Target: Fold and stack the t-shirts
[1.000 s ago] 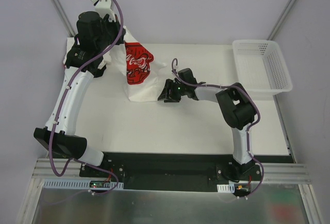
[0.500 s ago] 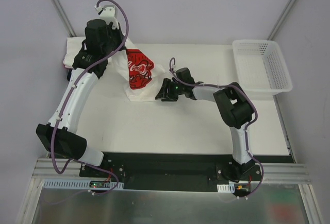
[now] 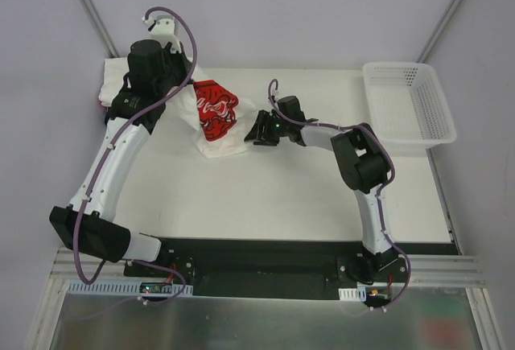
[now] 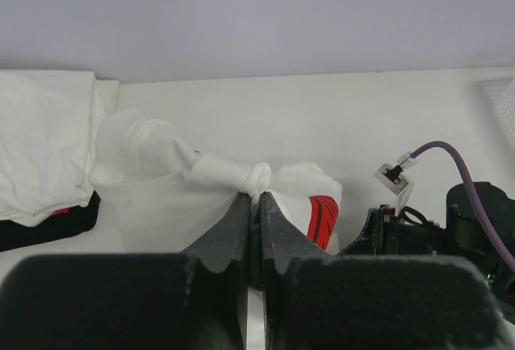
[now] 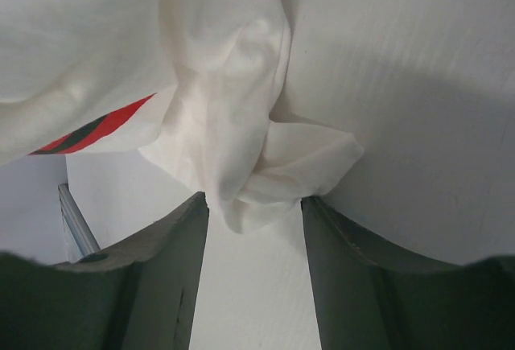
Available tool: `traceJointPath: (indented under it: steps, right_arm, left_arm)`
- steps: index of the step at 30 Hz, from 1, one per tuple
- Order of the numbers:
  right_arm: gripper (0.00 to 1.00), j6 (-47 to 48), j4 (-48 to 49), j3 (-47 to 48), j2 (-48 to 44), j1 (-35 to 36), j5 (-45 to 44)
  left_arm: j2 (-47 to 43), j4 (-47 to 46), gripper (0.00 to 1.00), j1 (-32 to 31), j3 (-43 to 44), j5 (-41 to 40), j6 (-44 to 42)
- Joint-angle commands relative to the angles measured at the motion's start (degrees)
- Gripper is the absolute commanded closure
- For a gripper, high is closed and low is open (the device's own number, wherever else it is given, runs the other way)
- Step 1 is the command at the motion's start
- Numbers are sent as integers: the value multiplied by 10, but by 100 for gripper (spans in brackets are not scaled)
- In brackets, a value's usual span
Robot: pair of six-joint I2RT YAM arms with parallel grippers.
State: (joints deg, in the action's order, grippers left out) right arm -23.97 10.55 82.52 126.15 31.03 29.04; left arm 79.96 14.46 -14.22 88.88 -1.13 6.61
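Observation:
A white t-shirt with a red print point(image 3: 213, 117) hangs bunched from my left gripper point(image 3: 181, 86), its lower end resting on the table. In the left wrist view the left gripper point(image 4: 258, 197) is shut on a twisted fold of this t-shirt point(image 4: 233, 175), and the red print point(image 4: 322, 217) shows beyond. My right gripper point(image 3: 256, 135) sits at the shirt's right edge. Seen from the right wrist, the right gripper point(image 5: 253, 205) is open, and a loose corner of the t-shirt point(image 5: 241, 133) lies between its fingertips. More folded t-shirts, white over black point(image 4: 40, 145), lie at the back left corner.
A white mesh basket point(image 3: 418, 137) stands at the back right, on the table. The folded pile point(image 3: 113, 84) sits partly under my left arm. Grey walls close in the back and sides.
The left gripper has lowered the shirt a little. The right gripper has moved farther back along the shirt's right edge.

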Motion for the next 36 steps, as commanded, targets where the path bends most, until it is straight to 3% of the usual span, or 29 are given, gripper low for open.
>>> traceJointPath:
  steps: [1, 10, 17, 29, 36]
  right_arm:
    - [48, 16, -16, 40, 28, -4, -19]
    - [71, 9, -28, 70, 55, -12, -34]
    - [98, 9, -46, 94, 67, -22, -54]
    - [99, 20, -153, 266, 134, -105, -79]
    - [99, 37, -174, 270, 100, -180, -120]
  left_arm:
    - [-55, -47, 100, -2, -16, -27, -4]
    - [-75, -48, 100, -2, -38, -36, -7]
    - [-82, -50, 100, -2, -60, -44, -2]
    - [-119, -58, 100, -2, -118, -50, 11]
    - [-128, -58, 100, -2, -132, -47, 15]
